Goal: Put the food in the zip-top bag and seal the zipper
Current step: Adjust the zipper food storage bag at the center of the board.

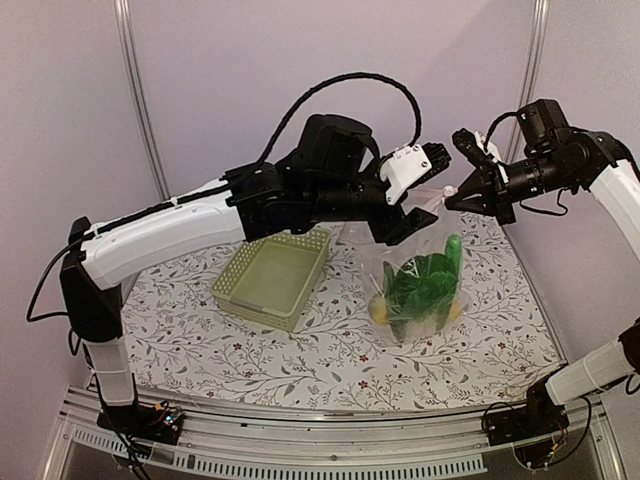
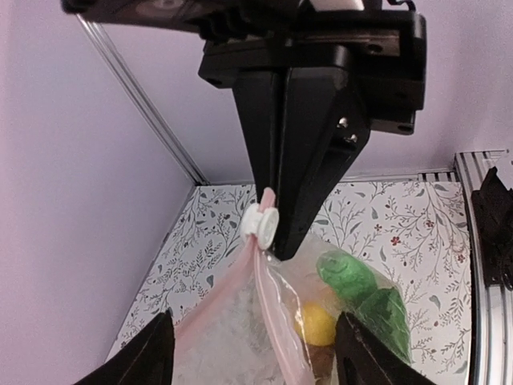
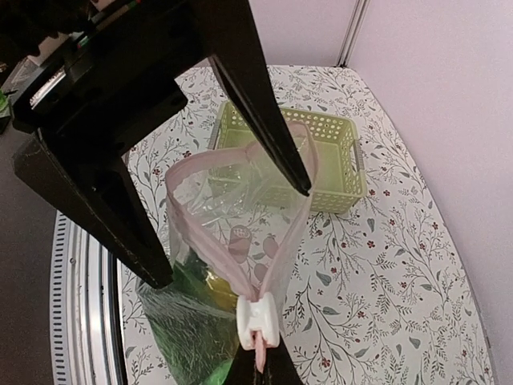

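On the near part of the table (image 1: 300, 370) there is only flowered cloth. Further in sits the pale green basket (image 1: 272, 277), nothing visible in it. Just to its right stands the zip-top bag (image 1: 375, 262), its bottom apparently on the cloth.

The food (image 1: 420, 285) is inside the bag: green leaves and a cucumber upright, with yellow pieces low down.

Above the bag, the left gripper (image 1: 405, 228) hangs over the mouth with its jaws spread. The right wrist view shows one finger on each side of the mouth. Whether either finger touches the film cannot be told.

Farthest back, the right gripper (image 1: 458, 192) has its jaws pressed together on the end of the zipper (image 3: 172, 188), just beside the white slider (image 3: 258, 321).

The mouth gapes in a wide pink loop, so sealing looks not yet done.

Risks:
- The right pinch holds only a thin strip end. If it slips, the top could flop over and food could roll out.
- The left jaws could close on one lip only, or on loose film. The strip would then twist and the two lips would not mate.
- Pulling the slider against slack film could buckle the bag and tip it towards the basket.
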Motion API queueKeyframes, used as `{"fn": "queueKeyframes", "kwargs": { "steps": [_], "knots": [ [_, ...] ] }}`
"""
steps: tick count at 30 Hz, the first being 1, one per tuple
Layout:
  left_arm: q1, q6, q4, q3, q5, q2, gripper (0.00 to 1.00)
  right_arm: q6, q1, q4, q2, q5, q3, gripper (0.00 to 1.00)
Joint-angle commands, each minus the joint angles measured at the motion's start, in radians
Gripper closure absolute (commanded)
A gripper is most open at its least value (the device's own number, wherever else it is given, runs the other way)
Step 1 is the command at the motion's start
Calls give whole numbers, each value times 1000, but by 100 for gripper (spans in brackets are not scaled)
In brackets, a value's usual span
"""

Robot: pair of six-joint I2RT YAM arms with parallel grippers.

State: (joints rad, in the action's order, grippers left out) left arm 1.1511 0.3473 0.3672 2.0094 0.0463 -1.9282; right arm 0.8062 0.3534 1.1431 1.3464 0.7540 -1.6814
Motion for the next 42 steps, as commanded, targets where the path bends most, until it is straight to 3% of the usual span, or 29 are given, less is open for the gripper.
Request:
{"fn": "queueKeyframes", "kwargs": {
  "steps": [1,4,8,11,14,23,29,33,39,42],
  "knots": [
    [-3,-13,65,-95,87,59,30,37,4,28,8,-7,-3,100],
    [-21,-88,-9,-292,106,164,30,38,4,22,2,-3,10,100],
    [-100,-233,-170,-556,-13,324,30,33,4,18,2,4,18,100],
    [-152,-257,-235,-671,-93,389,32,30,5,14,2,8,20,100],
    [-175,-209,-270,-729,-136,391,32,29,5,12,6,11,19,100],
    [-198,-111,-282,-701,-100,278,37,19,5,12,11,14,21,100],
    [-217,-83,-317,-696,-80,242,49,19,4,12,11,18,25,100],
    [-240,-87,-338,-699,-120,239,62,20,4,11,12,15,28,100],
    [-244,-79,-315,-702,-232,281,100,21,5,-10,16,-10,47,100],
    [-243,-82,-245,-701,-235,319,100,22,5,-25,21,-32,58,100]
  ]
}}
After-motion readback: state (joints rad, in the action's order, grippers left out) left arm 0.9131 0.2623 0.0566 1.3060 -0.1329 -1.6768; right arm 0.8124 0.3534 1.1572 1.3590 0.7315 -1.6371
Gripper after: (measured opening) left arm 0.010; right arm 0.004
